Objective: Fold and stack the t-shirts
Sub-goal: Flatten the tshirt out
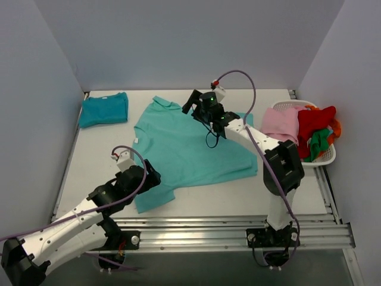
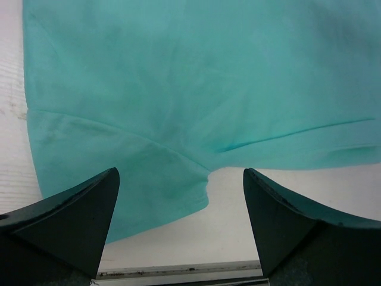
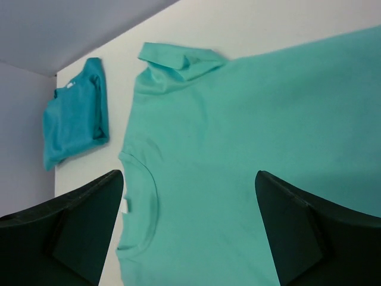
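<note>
1. Turquoise tee is lying spread flat on the table, collar pointing toward the left arm's side, one sleeve far, one sleeve near.
2. Left claw is hovering with both fingers spread wide and nothing between them. It is hanging over the tee's near edge, right by the near sleeve.
3. From the left wrist, that sleeve is sitting just ahead of the left finger. Bare table is showing between the fingertips, and the body of the tee is filling everything beyond.
4. Right claw is gaping too, gripping nothing, and it is hanging above the tee's far edge beside the far sleeve.
5. From the right wrist, the collar is curving just past the left finger, and the folded-over far sleeve is lying further ahead.
6. Teal tee is resting folded at the far corner, well off to the right claw's left, apart from the turquoise one.
7. Basket is sitting on the right claw's other side, holding pink, red and green garments.
</note>
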Motion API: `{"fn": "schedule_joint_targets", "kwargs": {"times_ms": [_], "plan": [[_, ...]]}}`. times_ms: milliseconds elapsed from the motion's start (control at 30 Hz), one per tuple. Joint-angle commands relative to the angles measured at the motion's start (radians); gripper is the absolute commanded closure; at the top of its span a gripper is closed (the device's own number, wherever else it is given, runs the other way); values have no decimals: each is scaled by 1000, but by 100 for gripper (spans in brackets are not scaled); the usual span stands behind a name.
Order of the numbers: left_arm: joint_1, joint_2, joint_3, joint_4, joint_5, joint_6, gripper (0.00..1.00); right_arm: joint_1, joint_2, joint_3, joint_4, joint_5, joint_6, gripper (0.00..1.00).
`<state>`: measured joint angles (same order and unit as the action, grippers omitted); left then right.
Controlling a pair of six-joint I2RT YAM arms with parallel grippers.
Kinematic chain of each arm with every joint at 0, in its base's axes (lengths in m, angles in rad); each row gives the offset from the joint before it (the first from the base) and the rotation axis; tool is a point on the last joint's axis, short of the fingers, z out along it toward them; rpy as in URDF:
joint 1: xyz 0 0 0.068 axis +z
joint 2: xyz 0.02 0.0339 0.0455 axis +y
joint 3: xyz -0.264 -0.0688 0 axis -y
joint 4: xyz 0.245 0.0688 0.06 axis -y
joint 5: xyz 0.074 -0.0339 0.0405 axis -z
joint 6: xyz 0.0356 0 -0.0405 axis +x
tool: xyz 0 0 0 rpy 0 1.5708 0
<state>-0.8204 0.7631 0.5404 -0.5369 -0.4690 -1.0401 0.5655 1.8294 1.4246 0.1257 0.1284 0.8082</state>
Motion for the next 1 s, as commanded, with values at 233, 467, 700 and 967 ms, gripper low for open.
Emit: {"fn": "schedule_joint_targets", "kwargs": {"times_ms": [233, 467, 700, 967], "plan": [[0, 33, 37, 159, -77, 95, 6, -19, 537, 569, 98, -217, -50, 14], [-5, 74, -37, 225, -31, 72, 4, -22, 703, 717, 251, -254, -17, 20], [-8, 116, -62, 235, -17, 54, 3, -19, 772, 774, 399, -254, 35, 22], [-10, 94, -79, 204, -30, 38, 2, -16, 892, 913, 468, -236, 120, 24]]}}
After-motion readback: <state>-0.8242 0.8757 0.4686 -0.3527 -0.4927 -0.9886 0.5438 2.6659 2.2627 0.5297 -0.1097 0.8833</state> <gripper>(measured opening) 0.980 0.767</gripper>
